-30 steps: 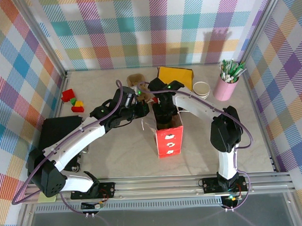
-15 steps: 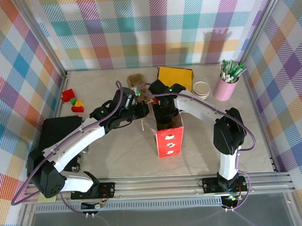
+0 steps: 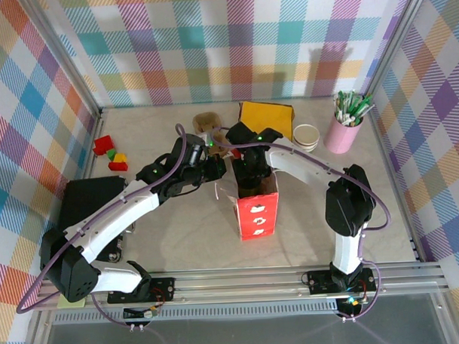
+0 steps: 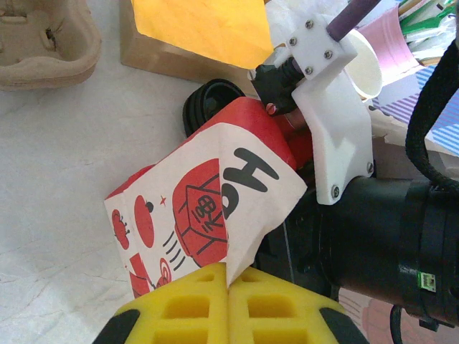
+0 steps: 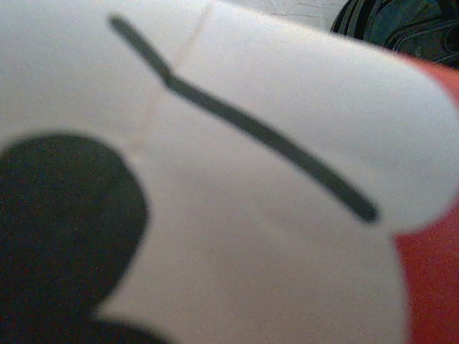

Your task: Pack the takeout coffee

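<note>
Your right hand [image 3: 249, 179] sits down in the mouth of the red paper bag [image 3: 255, 215], and the bag's walls hide its fingers. Its own camera gives you a blurred white sheet with black print and a red edge, so you cannot tell whether the hand is spread or pressed together. Your left hand [image 4: 228, 278] is pressed together on the bag's white inner flap, with its yellow pads [image 4: 179, 309] cut off at the bottom of the wrist view.

The stack of empty paper cups stands upright at the back right of the bench [image 3: 183, 238], just beside the pink cup of pens [image 3: 342, 130] and apart from both hands. From above you see its cream rim and inside, and little of its sides.

You have one bag, one stack of paper cups, one pink cup, one cardboard carrier [image 3: 205, 121], one yellow sheet [image 3: 267, 112], and a cluster of coloured blocks [image 3: 110, 152] too small to count.

The bench is pale and marbled, and pastel plaid cloth [image 3: 210, 44] walls it in.
</note>
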`<act>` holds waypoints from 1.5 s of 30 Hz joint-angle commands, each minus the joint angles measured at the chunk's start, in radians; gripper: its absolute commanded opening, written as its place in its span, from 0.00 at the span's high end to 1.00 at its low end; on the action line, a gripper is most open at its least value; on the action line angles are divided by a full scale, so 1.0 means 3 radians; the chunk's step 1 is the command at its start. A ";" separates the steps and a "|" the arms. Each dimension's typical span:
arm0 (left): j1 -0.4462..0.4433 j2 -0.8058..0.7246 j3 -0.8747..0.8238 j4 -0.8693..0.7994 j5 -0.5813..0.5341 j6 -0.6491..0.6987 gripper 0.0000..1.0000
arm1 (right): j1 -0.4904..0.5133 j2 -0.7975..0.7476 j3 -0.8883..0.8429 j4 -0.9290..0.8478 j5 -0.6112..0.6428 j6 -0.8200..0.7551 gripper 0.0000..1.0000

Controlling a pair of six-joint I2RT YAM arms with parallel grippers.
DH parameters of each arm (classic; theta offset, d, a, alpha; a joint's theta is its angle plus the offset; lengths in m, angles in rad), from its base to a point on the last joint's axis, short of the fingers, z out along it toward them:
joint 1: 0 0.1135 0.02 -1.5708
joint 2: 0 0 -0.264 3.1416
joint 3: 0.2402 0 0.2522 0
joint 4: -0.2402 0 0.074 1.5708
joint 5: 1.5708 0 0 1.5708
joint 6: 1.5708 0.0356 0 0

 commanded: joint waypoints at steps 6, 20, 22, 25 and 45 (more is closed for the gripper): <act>-0.0056 -0.0035 -0.0028 -0.0077 -0.0041 0.0067 0.98 | 0.0059 0.0001 0.0091 -0.0451 -0.0238 0.0052 0.25; -0.0107 -0.0053 0.0018 -0.0169 -0.0151 0.0100 0.98 | 0.0060 -0.0370 0.0220 -0.0484 -0.0300 0.0065 0.18; -0.0119 -0.0058 0.0036 -0.0184 -0.0169 0.0103 0.98 | 0.0062 -0.0405 0.0225 -0.0468 -0.0299 0.0072 0.18; -0.0141 -0.0055 0.0071 -0.0236 -0.0217 0.0107 0.98 | 0.0063 -0.0444 0.0249 -0.0479 -0.0283 0.0085 0.17; -0.0243 -0.0073 0.0313 -0.0386 -0.0177 0.0154 0.76 | 0.0125 -0.0337 0.0299 -0.0528 -0.0050 0.0051 0.13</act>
